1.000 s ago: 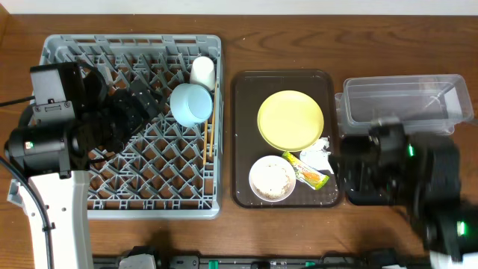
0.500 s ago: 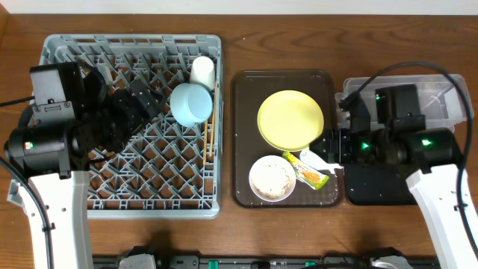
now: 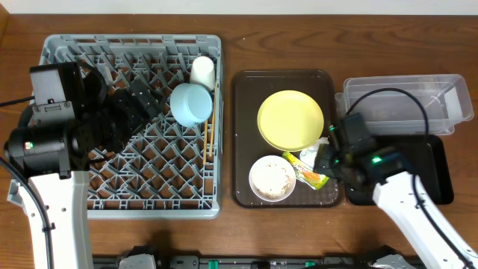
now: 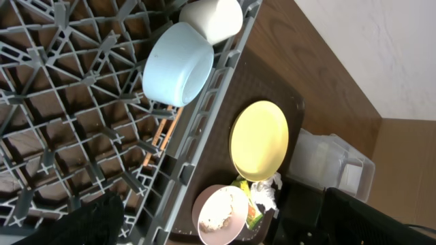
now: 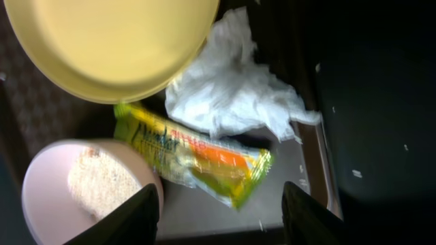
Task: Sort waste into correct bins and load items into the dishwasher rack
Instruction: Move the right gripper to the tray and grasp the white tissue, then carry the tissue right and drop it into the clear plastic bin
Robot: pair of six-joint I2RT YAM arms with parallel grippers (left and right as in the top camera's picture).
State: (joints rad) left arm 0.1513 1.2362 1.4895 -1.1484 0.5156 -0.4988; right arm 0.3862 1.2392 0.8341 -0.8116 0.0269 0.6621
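Logging the contents, largest first.

1. Worktop (image 3: 284, 30): brown wood, carrying everything below.
2. Dishwasher rack (image 3: 172, 179): grey, sitting at the left. My left end effector (image 3: 146, 104) is hanging over its upper-left pegs. I cannot tell whether it is clenched or released.
3. Brown serving tray (image 3: 245, 134): lying just right of the rack.
4. Clear tub (image 3: 403, 97): sitting at the far right, nothing showing inside.
5. Black tray (image 3: 437, 168): lying in front of the tub, partly under my right arm.
6. Yellow plate (image 3: 290, 119): resting on the serving tray's rear half.
7. Light blue bowl (image 3: 191, 103): sitting in the rack near its right wall.
8. White bowl (image 3: 255, 170): standing on the serving tray's front, holding rice scraps (image 5: 95, 180).
9. White cup (image 3: 202, 71): lying in the rack just behind the blue bowl.
10. Chopsticks (image 3: 210, 134): lying along the rack's right wall.
11. Napkin (image 5: 235, 95): crumpled, lying beside the plate at the serving tray's right edge.
12. Wrapper (image 5: 197, 160): lying between white bowl and napkin, touching the napkin.
13. Right end effector (image 5: 218, 218): released, hovering over the wrapper, its fingers (image 5: 133, 218) spreading wide and gripping nothing.
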